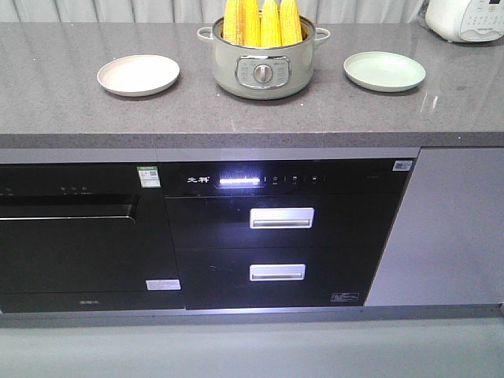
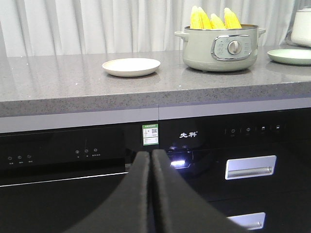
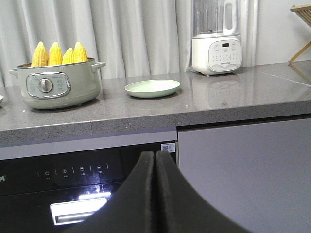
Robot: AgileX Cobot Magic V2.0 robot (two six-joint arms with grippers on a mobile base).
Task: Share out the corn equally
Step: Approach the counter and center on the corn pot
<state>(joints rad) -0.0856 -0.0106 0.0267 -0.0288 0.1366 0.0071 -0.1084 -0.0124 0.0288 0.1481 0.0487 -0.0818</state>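
Several yellow cobs of corn (image 1: 261, 22) stand upright, tips up, in a pale green electric pot (image 1: 262, 69) at the middle of the grey counter (image 1: 236, 118). The corn (image 2: 214, 18) and pot (image 2: 221, 48) show at the upper right of the left wrist view, and the corn (image 3: 58, 53) in its pot (image 3: 58, 85) at the upper left of the right wrist view. A cream plate (image 1: 138, 75) lies left of the pot, a green plate (image 1: 384, 71) right of it. My left gripper (image 2: 151, 154) and right gripper (image 3: 155, 155) are shut and empty, back from the counter, just above counter height.
A white appliance (image 1: 465, 20) stands at the counter's back right. A white blender (image 3: 216, 39) stands behind the green plate (image 3: 152, 88). Black built-in appliances (image 1: 283, 236) with drawer handles fill the cabinet front. Curtains hang behind the counter.
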